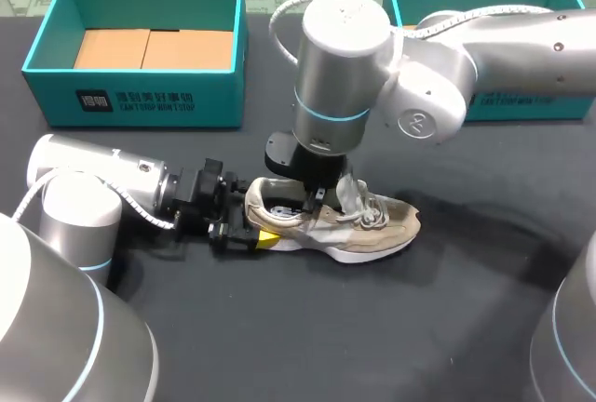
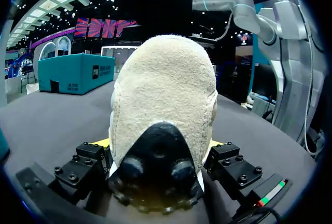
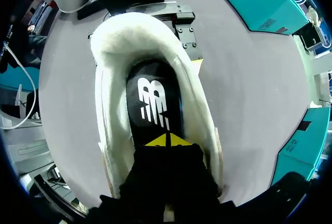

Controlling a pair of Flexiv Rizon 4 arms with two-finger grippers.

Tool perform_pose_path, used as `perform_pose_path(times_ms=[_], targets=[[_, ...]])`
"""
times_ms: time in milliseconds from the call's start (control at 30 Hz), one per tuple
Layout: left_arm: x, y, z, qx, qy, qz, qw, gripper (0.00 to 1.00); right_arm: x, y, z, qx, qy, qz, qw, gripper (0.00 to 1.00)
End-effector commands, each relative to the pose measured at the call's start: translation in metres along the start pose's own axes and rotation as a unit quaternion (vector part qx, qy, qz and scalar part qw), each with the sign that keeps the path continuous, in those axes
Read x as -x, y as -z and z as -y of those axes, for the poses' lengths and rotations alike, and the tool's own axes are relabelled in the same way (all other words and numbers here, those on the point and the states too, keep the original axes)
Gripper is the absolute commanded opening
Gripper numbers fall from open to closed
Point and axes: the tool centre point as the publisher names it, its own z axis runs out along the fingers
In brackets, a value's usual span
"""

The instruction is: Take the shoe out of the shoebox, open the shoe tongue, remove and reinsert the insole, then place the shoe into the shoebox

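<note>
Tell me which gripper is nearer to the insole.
Right. The right gripper is down inside the shoe with its tips above the insole. The left gripper is outside, clamped on the shoe's heel from both sides.

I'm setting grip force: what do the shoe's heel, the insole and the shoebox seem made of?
Shoe heel: pale beige, fuzzy, matte, likely suede or a suede-like fabric; the black patch low down looks rubbery. Insole: black, smooth, matte, probably fabric over foam, unconfirmed. Shoebox: teal matte walls, plain brown floor, apparently cardboard.
</note>
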Motion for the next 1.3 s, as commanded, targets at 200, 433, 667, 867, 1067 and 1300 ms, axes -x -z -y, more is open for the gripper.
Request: perform_pose_path(times_ms=[200, 433, 667, 867, 1067, 1300], targets=[[0.0, -0.001, -0.002, 0.001, 0.0, 0.0, 1.0, 0.0, 0.004, 0.007, 0.02, 0.014, -0.005, 0.009, 1.0, 0.03], [0.0, -0.001, -0.002, 0.001, 0.0, 0.0, 1.0, 0.0, 0.01, 0.007, 0.021, 0.012, -0.001, 0.01, 1.0, 0.27], [0.0, -0.001, -0.002, 0.001, 0.0, 0.0, 1.0, 0.0, 0.015, 0.0, 0.017, 0.009, 0.008, -0.002, 1.0, 0.36], [0.0, -0.001, -0.002, 0.001, 0.0, 0.0, 1.0, 0.0, 0.017, -0.01, 0.012, 0.001, 0.023, -0.027, 0.999, 0.42], [0.0, -0.001, -0.002, 0.001, 0.0, 0.0, 1.0, 0.0, 0.011, -0.028, 0.01, -0.01, 0.027, -0.064, 0.998, 0.42], [0.0, -0.001, -0.002, 0.001, 0.0, 0.0, 1.0, 0.0, -0.004, -0.041, 0.017, -0.02, 0.022, -0.098, 0.995, 0.39]])
